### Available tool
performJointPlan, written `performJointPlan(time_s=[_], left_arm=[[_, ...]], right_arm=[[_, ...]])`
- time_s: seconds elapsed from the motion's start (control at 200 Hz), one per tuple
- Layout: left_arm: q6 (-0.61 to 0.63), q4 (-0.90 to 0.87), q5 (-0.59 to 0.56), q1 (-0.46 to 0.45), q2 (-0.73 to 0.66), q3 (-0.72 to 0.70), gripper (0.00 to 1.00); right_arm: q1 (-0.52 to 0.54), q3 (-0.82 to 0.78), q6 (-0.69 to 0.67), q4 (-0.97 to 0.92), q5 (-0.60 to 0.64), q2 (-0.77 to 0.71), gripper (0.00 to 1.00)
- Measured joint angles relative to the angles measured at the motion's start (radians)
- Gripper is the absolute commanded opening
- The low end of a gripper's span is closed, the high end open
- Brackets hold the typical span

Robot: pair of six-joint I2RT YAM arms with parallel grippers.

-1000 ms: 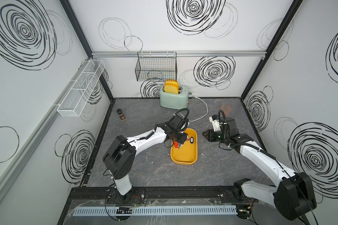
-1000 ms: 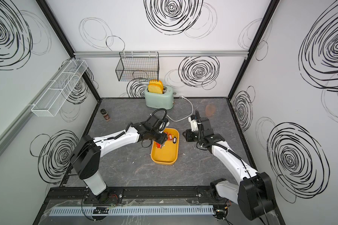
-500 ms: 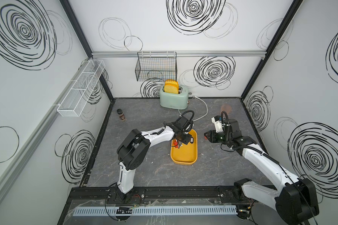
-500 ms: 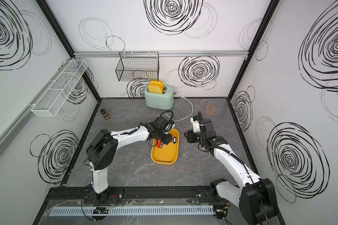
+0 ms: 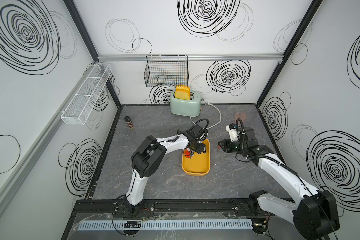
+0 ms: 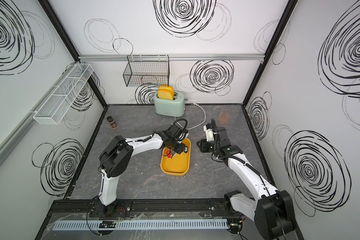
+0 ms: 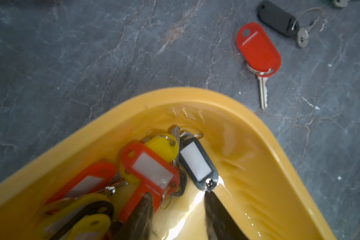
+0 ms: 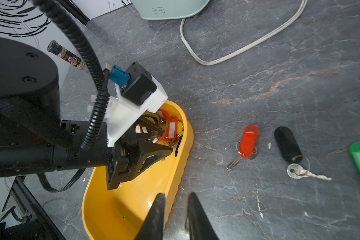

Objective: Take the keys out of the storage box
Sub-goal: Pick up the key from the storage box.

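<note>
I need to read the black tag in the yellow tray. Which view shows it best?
Left wrist view: the black tag lies close and unobstructed, white insert up. In the right wrist view the left pincer hides most of it. Both top views show only a tiny speck.

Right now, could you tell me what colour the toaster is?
The toaster is pale mint green, clearest in a top view.

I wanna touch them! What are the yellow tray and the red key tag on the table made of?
The yellow tray looks like glossy plastic: smooth, with bright reflections. The red tag seems smooth plastic too. Its key looks like silvery metal.
</note>
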Motion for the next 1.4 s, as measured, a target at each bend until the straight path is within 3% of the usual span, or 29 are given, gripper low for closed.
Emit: performJointPlan(time_s=[0.115,0.635,0.81,1.401], left_arm=[[0.005,0.002,0.0,0.0,0.015,0.012,0.41],[0.019,0.002,-0.019,0.006,0.023,0.012,0.09],[0.018,-0.002,-0.019,0.006,0.008,0.008,0.05],[0.01,-0.02,-0.046,0.043,-0.359,-0.126,0.01]], right_arm=[[-0.001,0.0,0.0,0.0,0.0,0.0,0.24],[-0.008,0.0,0.0,0.0,0.0,0.0,0.24],[-0.009,0.0,0.0,0.0,0.0,0.0,0.24],[-0.008,0.0,0.005,0.034,-0.024,0.045,0.24]])
